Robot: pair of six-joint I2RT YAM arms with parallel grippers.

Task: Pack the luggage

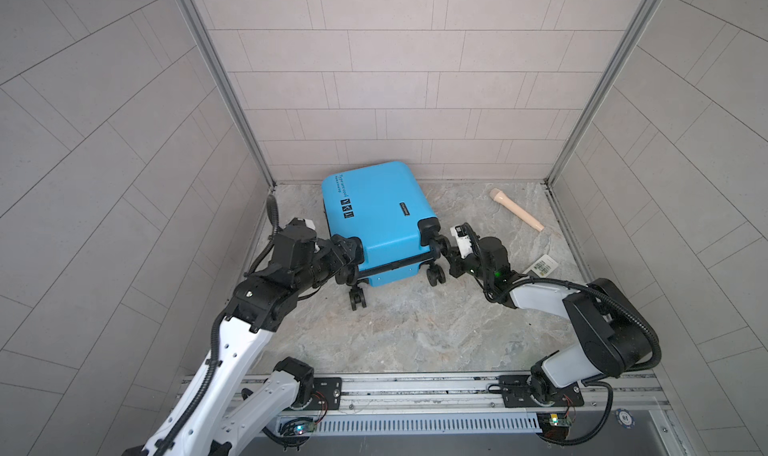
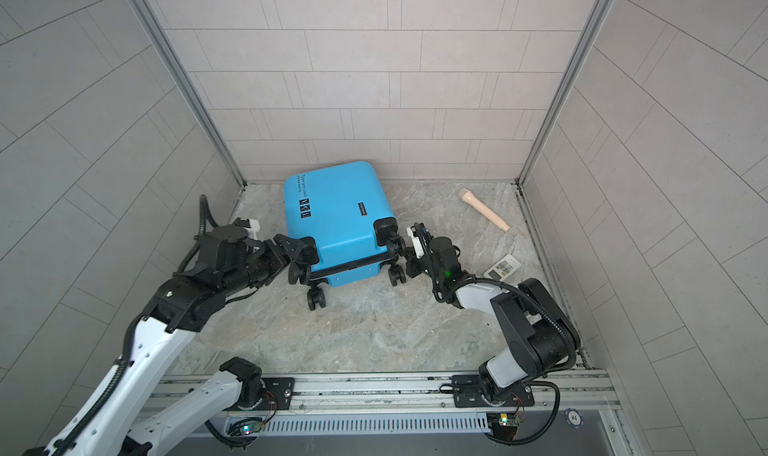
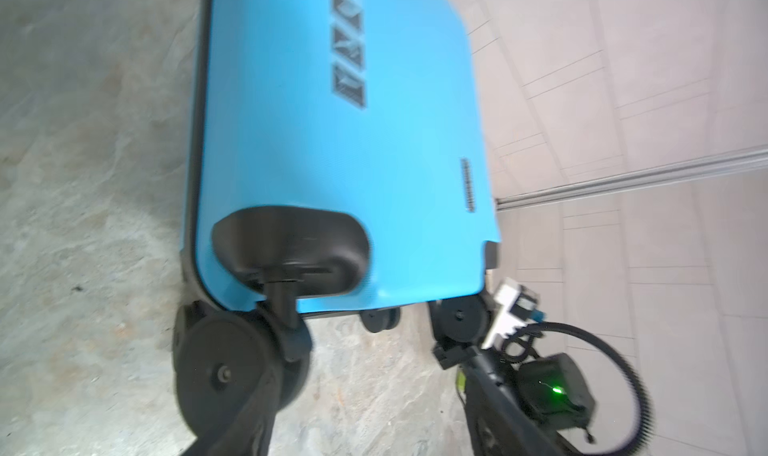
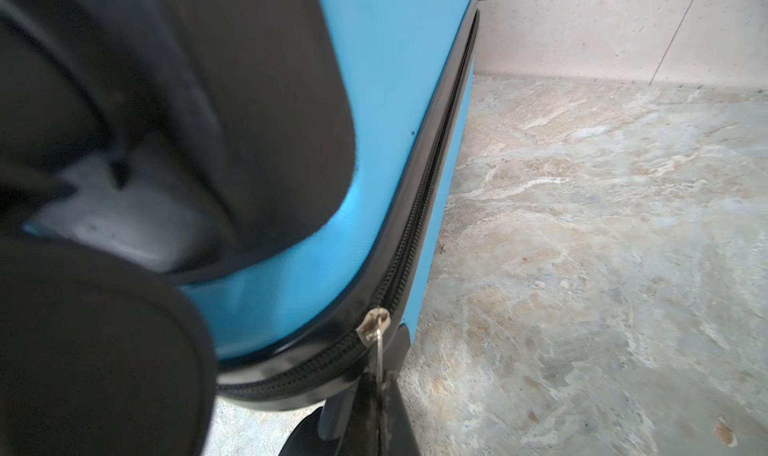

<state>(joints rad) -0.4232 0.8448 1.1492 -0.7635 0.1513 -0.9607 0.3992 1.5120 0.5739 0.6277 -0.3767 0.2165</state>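
Note:
The luggage (image 1: 374,208) (image 2: 336,208) is a bright-blue suitcase lying flat and closed near the back wall, with its black wheels towards the front. My left gripper (image 1: 353,258) (image 2: 305,254) is at its front left corner, open, beside a wheel (image 3: 224,370). In the left wrist view bare floor shows between the spread fingers. My right gripper (image 1: 449,256) (image 2: 409,260) is at the front right corner. In the right wrist view it (image 4: 384,395) is shut on the metal zipper pull (image 4: 376,329) of the black zipper along the blue shell (image 4: 395,79).
A beige tube (image 1: 517,208) (image 2: 484,209) lies on the stone floor at the back right. A white labelled card (image 1: 542,265) (image 2: 503,266) lies by the right arm. Tiled walls close in three sides; the metal rail (image 1: 415,387) runs along the front.

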